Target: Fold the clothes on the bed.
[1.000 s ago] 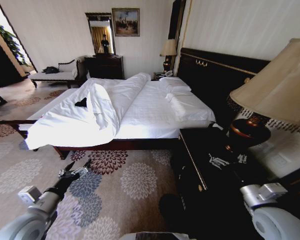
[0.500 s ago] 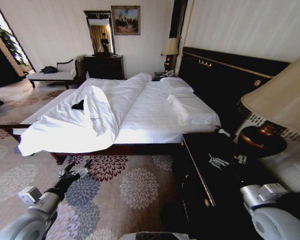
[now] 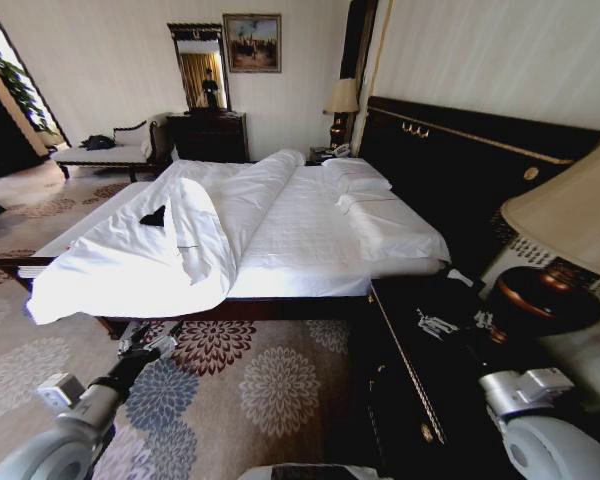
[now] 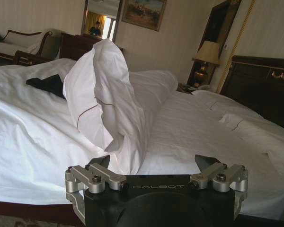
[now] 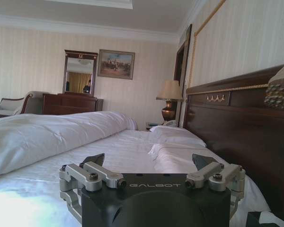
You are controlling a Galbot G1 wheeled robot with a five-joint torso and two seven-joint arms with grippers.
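— Clothes [image 3: 158, 216] first: where do you see them?

— You'll find the black top lying on the bed [image 3: 310, 240], on the white duvet [image 3: 130, 255] over the far side from the headboard [image 3: 470, 175], just beside the tall fold where the duvet is thrown back. In your left wrist view the same dark bundle [image 4: 48, 84] sits behind that raised fold of duvet [image 4: 111, 104], crumpled rather than spread flat; no lettering can be made out.

— And your left end effector?

— Your left end effector [image 3: 145, 340] hangs low over the patterned carpet [image 3: 250, 380], short of the bed's near edge and well apart from the clothes. In the left wrist view its fingers [image 4: 100, 161] stand apart, with nothing between them [image 4: 155, 161].

— The right one?

— You see the right arm down at the lower right of the head view, beside the dark nightstand [image 3: 420, 370] and the lamp [image 3: 560, 260]. The right wrist view shows your right end effector [image 5: 149, 160] with fingers spread wide and empty, facing along the mattress toward the pillows [image 5: 173, 135] and the headboard [image 5: 227, 123].

— Anything touching the clothes?

— No, both end effectors are clear of the bed.
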